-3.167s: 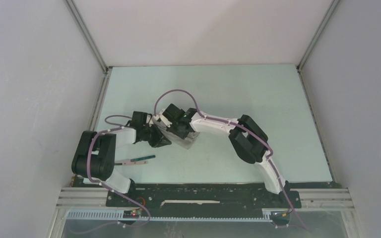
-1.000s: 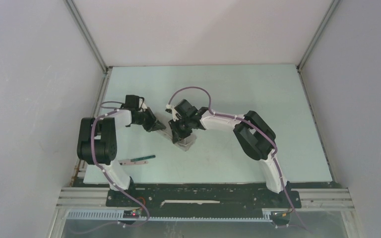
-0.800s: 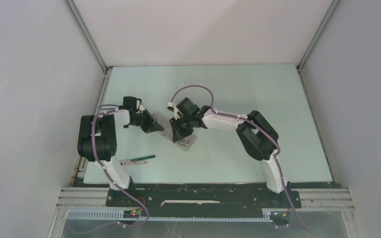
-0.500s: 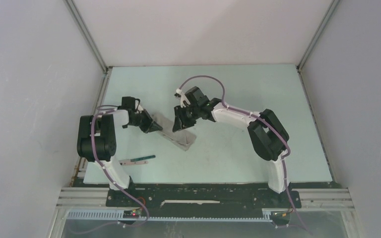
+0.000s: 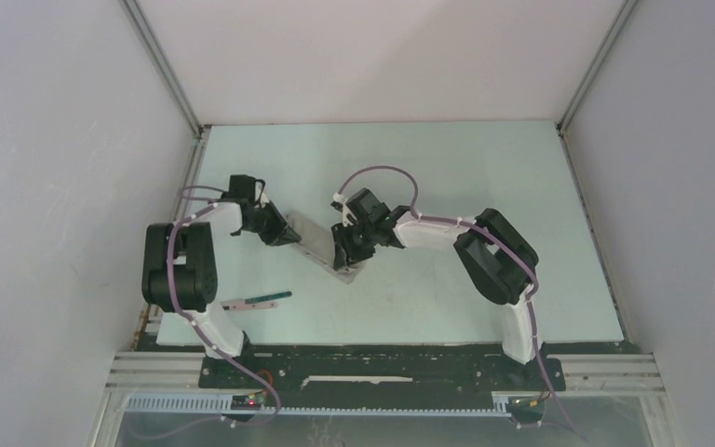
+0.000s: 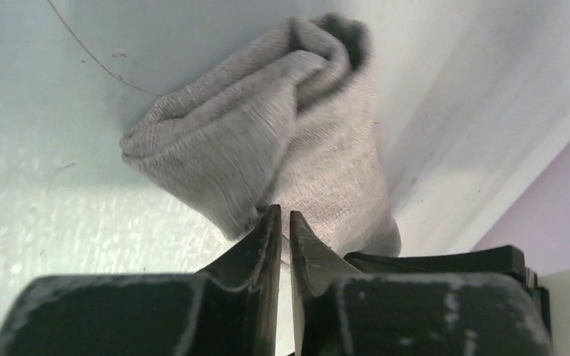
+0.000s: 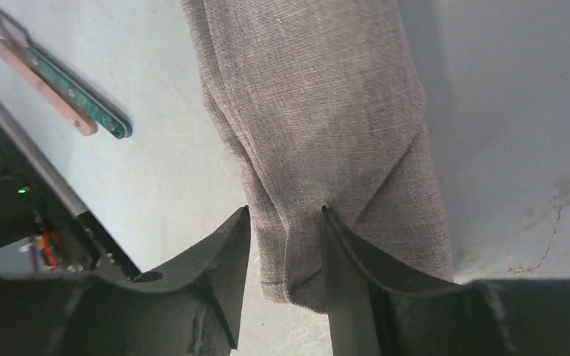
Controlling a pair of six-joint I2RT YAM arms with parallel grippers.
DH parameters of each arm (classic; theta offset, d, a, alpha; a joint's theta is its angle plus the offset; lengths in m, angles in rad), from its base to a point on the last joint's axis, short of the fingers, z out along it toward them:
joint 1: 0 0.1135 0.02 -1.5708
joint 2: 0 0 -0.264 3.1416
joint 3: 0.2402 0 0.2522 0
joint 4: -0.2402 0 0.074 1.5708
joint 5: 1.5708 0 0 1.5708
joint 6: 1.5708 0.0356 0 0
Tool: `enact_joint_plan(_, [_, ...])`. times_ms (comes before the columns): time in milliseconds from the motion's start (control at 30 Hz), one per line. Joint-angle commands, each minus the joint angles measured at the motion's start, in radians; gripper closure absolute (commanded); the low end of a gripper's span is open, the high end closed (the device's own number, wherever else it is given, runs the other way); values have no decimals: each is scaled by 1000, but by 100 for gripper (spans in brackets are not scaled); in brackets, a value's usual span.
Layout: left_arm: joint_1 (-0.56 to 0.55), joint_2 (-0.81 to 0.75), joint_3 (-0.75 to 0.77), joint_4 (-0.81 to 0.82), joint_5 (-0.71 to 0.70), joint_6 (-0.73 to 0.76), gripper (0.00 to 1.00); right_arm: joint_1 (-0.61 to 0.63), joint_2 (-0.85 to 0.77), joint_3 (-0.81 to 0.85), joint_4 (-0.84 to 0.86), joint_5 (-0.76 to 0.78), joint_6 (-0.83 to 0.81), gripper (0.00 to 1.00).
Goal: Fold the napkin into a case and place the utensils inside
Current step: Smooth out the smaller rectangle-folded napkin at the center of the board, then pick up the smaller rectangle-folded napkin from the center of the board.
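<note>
The napkin (image 5: 317, 246) lies on the table as a narrow grey strip, folded into the case shape and running diagonally between my two grippers. My left gripper (image 5: 290, 235) is at its upper-left end. In the left wrist view its jaws (image 6: 285, 213) stand a thin slit apart, with the bunched cloth (image 6: 267, 141) just past the tips. My right gripper (image 7: 285, 211) is open at the lower end (image 5: 343, 260), with a fold of cloth (image 7: 319, 111) between its fingers. The utensils (image 5: 259, 300) lie together near the left arm, one with a dark green handle (image 7: 74, 93).
A pinkish-handled piece (image 7: 33, 74) lies against the green-handled one. The left wall rail (image 5: 186, 200) runs close behind my left arm. The black base bar (image 5: 372, 368) lines the near edge. Pale table (image 5: 484, 177) spreads to the right and back.
My left gripper drew the napkin's end up and left, stretching the strip, and its jaws parted a little. My right gripper lifted off the cloth, then came down open at its lower end.
</note>
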Motion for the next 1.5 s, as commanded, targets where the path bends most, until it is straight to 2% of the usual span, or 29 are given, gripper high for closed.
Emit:
enact_joint_plan(0, [-13, -160, 98, -131, -116, 100, 80, 69, -83, 94, -103, 208, -125, 50])
enact_joint_plan(67, [-11, -244, 132, -191, -157, 134, 72, 105, -108, 124, -157, 301, -167, 44])
enact_joint_plan(133, [7, -324, 156, -241, -197, 162, 64, 141, -118, 152, -182, 374, -209, 27])
enact_joint_plan(167, [28, -361, 161, -257, -209, 176, 61, 155, -109, 162, -181, 400, -228, 22])
enact_joint_plan(367, [125, -545, 114, -287, -198, 184, 56, 242, 25, 359, -229, 561, -367, 20])
enact_joint_plan(533, [144, -617, 48, -276, -211, 164, 54, 283, 153, 495, -265, 682, -449, 26])
enact_joint_plan(900, [197, -635, -50, -214, -165, 139, 53, 298, 244, 476, -223, 709, -488, 34])
enact_joint_plan(1067, [199, -631, -65, -201, -151, 138, 53, 296, 282, 462, -211, 728, -483, 35])
enact_joint_plan(1133, [202, -633, -67, -201, -148, 139, 53, 283, 297, 459, -210, 735, -468, 40])
enact_joint_plan(1467, [206, -641, -120, -174, -138, 136, 53, 264, 265, 413, -158, 743, -458, 81])
